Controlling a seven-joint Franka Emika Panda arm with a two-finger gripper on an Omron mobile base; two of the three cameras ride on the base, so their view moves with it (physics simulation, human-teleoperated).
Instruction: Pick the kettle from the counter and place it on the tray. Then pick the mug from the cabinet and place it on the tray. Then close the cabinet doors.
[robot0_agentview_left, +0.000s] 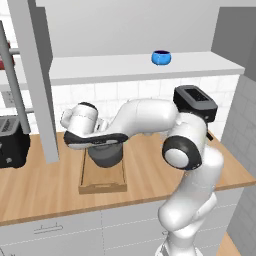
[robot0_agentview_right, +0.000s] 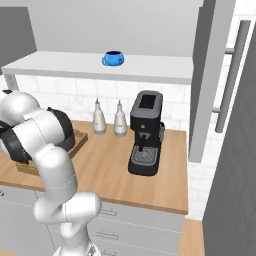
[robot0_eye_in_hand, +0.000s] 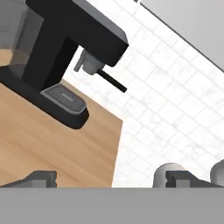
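Observation:
The dark grey kettle sits on the wooden tray on the counter, its top hidden behind my forearm. My hand hangs just above and left of it, apart from it. In the hand view my gripper is open with nothing between its fingertips, and it looks across the counter. The blue mug stands on the pale shelf of the cabinet. Both cabinet doors are swung open.
A black coffee machine stands on the counter right of the tray. Two pale bottles stand against the tiled wall between them. A dark appliance sits at the counter's far left. A grey wall bounds the right end.

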